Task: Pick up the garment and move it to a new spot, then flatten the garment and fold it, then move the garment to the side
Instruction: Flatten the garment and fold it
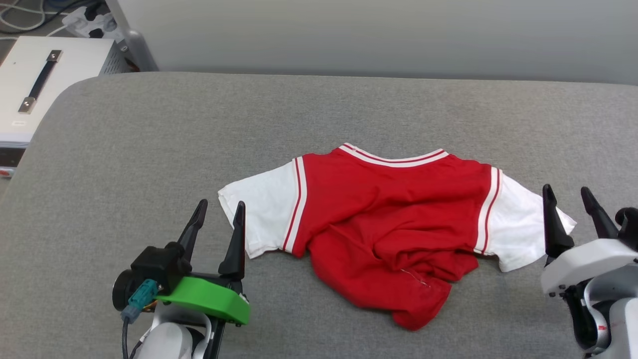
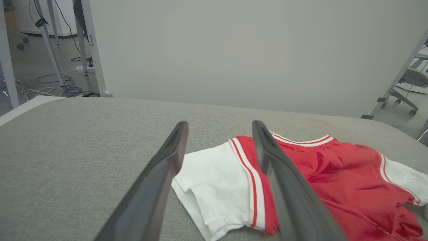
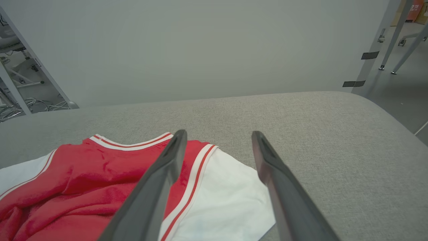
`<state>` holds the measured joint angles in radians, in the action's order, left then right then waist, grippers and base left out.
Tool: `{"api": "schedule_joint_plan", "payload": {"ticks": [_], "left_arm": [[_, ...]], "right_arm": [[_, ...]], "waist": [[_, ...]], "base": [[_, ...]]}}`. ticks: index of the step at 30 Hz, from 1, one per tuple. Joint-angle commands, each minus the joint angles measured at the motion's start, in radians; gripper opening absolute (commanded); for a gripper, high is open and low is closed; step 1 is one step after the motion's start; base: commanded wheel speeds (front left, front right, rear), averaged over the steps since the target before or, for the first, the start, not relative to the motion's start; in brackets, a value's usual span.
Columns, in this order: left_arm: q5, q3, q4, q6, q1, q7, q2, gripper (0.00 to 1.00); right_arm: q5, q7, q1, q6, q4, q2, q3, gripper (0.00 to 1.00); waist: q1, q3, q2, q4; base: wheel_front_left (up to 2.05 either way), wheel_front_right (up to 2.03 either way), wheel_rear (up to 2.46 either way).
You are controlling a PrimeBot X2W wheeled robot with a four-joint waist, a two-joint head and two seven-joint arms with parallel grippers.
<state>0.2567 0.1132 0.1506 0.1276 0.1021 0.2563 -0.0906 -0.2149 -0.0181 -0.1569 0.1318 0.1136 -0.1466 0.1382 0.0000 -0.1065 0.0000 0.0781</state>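
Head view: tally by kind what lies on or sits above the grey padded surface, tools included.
Red jersey-style shirt with white short sleeves: 1
Dark two-fingered tools: 2 (left tool, right tool, both open)
Total: 3

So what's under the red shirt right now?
The shirt lies on the grey padded surface, which shows all around it. Its red lower half is bunched over itself, so the fabric's underside and anything beneath are covered.
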Motion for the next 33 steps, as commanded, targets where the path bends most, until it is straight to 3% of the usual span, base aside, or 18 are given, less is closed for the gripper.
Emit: {"api": "schedule_joint_plan", "payload": {"ticks": [1,7,11,14,21,24,29,33], "left_arm": [[0.004,-0.004,-0.001,0.003,-0.016,0.005,0.003,1.0],[0.006,0.011,0.015,0.003,-0.003,0.005,-0.03,1.0],[0.042,0.038,0.03,0.003,0.054,-0.008,-0.089,1.0],[0.091,0.084,0.048,0.003,0.134,-0.129,-0.172,1.0],[0.302,0.216,0.1,0.003,0.365,-0.642,-0.382,1.0],[0.401,0.251,0.125,0.003,0.437,-0.823,-0.44,1.0],[0.451,0.295,0.176,0.003,0.513,-0.985,-0.523,1.0],[0.416,0.334,0.244,0.003,0.541,-1.001,-0.557,1.0]], "right_arm": [[-0.009,0.024,0.024,-0.001,-0.018,0.018,-0.001,1.0],[-0.013,0.075,0.075,-0.001,-0.067,0.061,-0.026,1.0],[-0.014,0.065,0.073,-0.001,-0.104,0.074,-0.041,1.0],[-0.01,0.053,0.064,-0.001,-0.134,0.079,-0.049,1.0],[0.0,0.033,0.04,-0.001,-0.191,0.087,-0.066,1.0],[0.0,0.033,0.03,-0.001,-0.199,0.09,-0.077,1.0],[-0.003,0.042,0.011,-0.001,-0.2,0.093,-0.097,1.0],[-0.006,0.053,-0.002,-0.001,-0.193,0.095,-0.107,1.0]], "waist": [[0.0,0.004,0.0,-0.028],[0.0,-0.016,0.0,-0.065],[0.0,-0.042,0.0,-0.092],[0.0,-0.069,0.0,-0.11],[0.0,-0.148,0.0,-0.146],[0.0,-0.179,0.0,-0.16],[0.0,-0.227,0.0,-0.184],[0.0,-0.256,0.0,-0.201]], "base": [[0.0,0.0,0.0],[0.0,0.0,0.0],[0.0,0.0,0.0],[0.0,0.0,0.0],[0.0,0.0,0.0],[0.0,0.0,0.0],[0.0,0.0,0.0],[0.0,0.0,0.0]]}}
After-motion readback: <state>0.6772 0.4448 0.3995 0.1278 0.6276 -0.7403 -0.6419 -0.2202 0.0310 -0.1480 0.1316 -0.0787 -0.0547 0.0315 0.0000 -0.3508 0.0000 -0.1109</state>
